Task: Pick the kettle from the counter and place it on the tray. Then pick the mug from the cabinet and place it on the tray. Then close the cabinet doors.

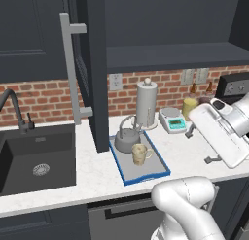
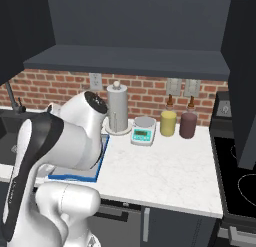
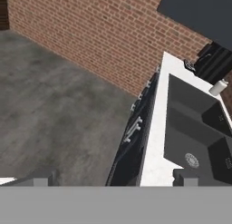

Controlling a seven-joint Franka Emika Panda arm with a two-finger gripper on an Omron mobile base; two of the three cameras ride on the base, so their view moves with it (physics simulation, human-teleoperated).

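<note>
The white Franka arm with dark joints is folded high and angled across to the right, and its two-finger gripper has both small dark fingertips spread wide, nothing between them.

Evenly lit, rendered flat and soft, slightly pixelated. Faint shadows beneath the cabinet shelf and around the tray (no hard glare on the pale counter). Dark cabinetry nearly featureless.
</note>
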